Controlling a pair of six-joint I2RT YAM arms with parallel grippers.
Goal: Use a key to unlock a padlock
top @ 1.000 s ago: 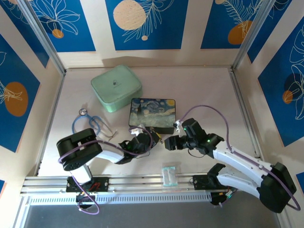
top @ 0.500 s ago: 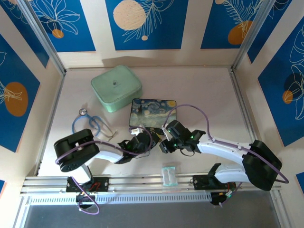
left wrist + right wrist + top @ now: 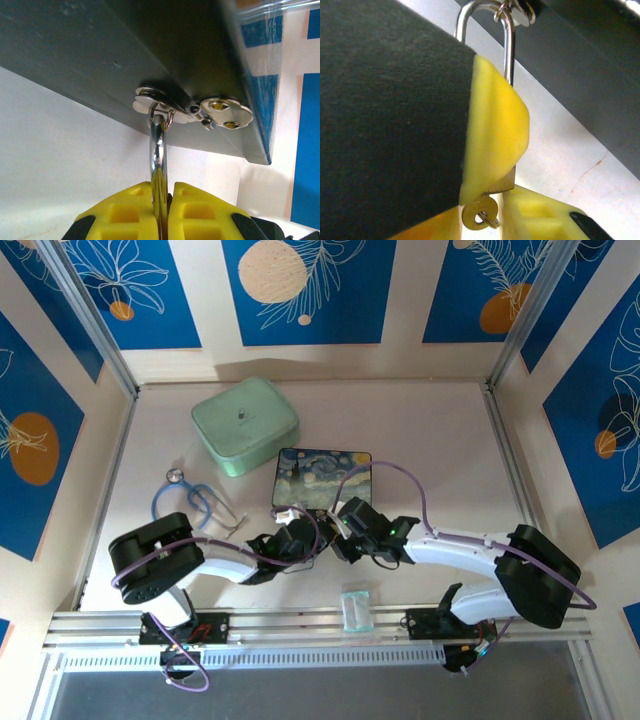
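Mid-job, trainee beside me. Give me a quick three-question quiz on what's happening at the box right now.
1. True or false: the padlock has its shackle through the clasp of the box.
2. The left pincer is shut on: A) packet B) padlock C) stethoscope.
3. Fill in: in the right wrist view, the ___ sticks out under the padlock, between the fingers of the right pincer.
Answers: 1 true; 2 B; 3 key.
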